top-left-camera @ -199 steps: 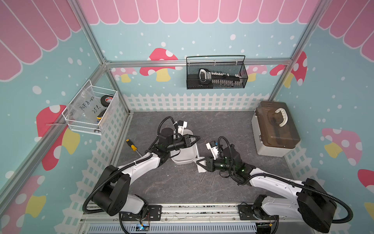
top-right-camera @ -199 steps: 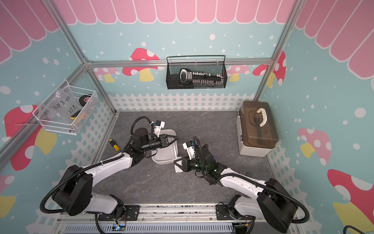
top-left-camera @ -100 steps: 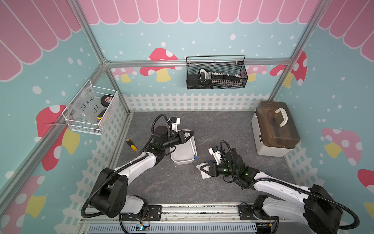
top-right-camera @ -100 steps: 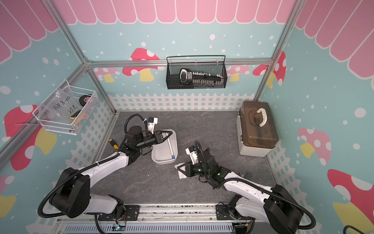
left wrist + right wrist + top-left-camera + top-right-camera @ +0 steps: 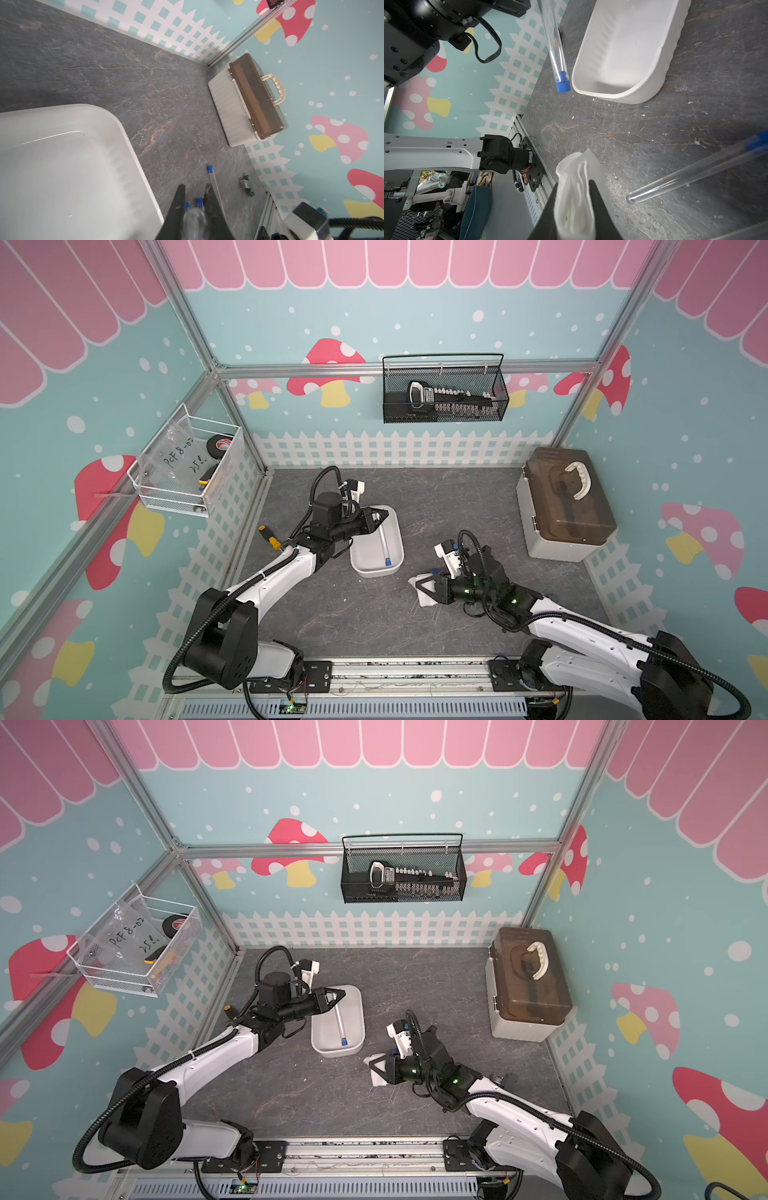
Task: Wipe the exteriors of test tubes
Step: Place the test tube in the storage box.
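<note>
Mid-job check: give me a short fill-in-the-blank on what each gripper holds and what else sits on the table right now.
1. The left gripper is shut on a test tube whose cap is ____.
2. The right gripper pinches a folded cloth coloured ____.
3. The white tray near the held tube is ____ inside.
4. The box with the cream handle has a translucent ____ lid.

Missing words: blue; white; empty; brown.
</note>
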{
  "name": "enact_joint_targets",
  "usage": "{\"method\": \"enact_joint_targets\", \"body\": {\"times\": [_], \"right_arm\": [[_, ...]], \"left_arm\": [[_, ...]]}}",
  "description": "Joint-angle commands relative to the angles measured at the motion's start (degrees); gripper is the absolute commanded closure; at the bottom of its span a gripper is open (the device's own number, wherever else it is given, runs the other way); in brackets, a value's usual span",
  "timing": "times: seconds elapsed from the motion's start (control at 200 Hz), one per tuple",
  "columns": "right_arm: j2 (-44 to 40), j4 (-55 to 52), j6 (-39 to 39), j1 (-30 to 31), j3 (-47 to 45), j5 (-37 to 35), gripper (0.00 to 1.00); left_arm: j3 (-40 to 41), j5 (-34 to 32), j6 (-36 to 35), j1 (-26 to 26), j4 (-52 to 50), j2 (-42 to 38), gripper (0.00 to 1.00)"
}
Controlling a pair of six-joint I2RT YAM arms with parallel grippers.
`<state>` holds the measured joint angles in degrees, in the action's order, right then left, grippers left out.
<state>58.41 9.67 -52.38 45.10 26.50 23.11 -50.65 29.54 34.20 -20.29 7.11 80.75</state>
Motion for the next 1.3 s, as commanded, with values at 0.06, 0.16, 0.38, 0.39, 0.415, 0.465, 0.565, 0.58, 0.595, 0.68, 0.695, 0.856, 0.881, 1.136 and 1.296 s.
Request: {"method": "enact_joint_targets", "body": {"times": [0.06,0.16,0.38,0.39,0.415,0.465,0.565,0.58,0.595,0.68,0.695,0.856,0.881,1.136,1.296], "right_arm": [[-0.75,-0.68,-0.18,0.30,-0.31,-0.79,0.80],[-0.83,-0.71,-0.09,0.25,-0.30,-0.88,0.81],[-1.46,-0.88,-0.29,0.25,-0.30,-1.43,0.81],[-1.50,-0.93,-0.27,0.25,-0.31,-1.48,0.81],[-1.62,-0.93,-0.26,0.25,-0.28,-1.54,0.81],[-1.81,-1.16,-0.27,0.25,-0.29,-1.67,0.81],[-2.23,-1.48,-0.27,0.25,-0.34,-1.93,0.81],[-2.25,-1.50,-0.28,0.25,-0.35,-1.93,0.80],[-2.33,-1.56,-0.22,0.25,-0.33,-2.01,0.81],[-2.61,-1.84,-0.25,0.25,-0.41,-2.10,0.81],[-2.68,-1.85,-0.26,0.25,-0.48,-2.11,0.81],[-3.22,-2.28,-0.35,0.25,-0.65,-2.47,0.81],[-3.30,-2.32,-0.27,0.25,-0.65,-2.46,0.81],[-4.01,-2.77,-0.31,0.25,-0.98,-2.81,0.80],[-4.00,-2.76,-0.37,0.25,-1.01,-3.01,0.81]], "left_arm": [[-3.77,-4.76,-5.57,0.57,-6.25,4.68,0.87],[-5.58,-5.09,-6.31,0.64,-6.60,8.14,0.87],[-10.21,-6.05,-5.86,0.86,-6.78,16.59,0.86],[-10.44,-6.07,-5.82,0.87,-6.90,16.97,0.86],[-10.95,-6.09,-5.66,0.87,-6.99,17.84,0.86],[-11.76,-6.29,-5.23,0.87,-6.86,19.54,0.86],[-13.11,-7.50,-4.19,0.87,-6.52,22.29,0.86],[-13.30,-7.63,-3.96,0.76,-6.46,22.65,0.86],[-13.49,-7.76,-3.76,0.86,-6.41,22.95,0.86],[-14.56,-8.08,-2.79,0.87,-6.20,24.56,0.83],[-14.74,-8.17,-2.62,0.83,-6.24,24.85,0.82],[-15.41,-8.32,-1.12,0.77,-4.94,26.66,0.76],[-15.46,-8.36,-0.99,0.78,-4.85,26.74,0.75],[-15.27,-9.93,-1.31,0.69,-5.36,26.28,0.70],[-15.22,-10.29,-1.67,0.69,-5.62,25.95,0.69]]}}
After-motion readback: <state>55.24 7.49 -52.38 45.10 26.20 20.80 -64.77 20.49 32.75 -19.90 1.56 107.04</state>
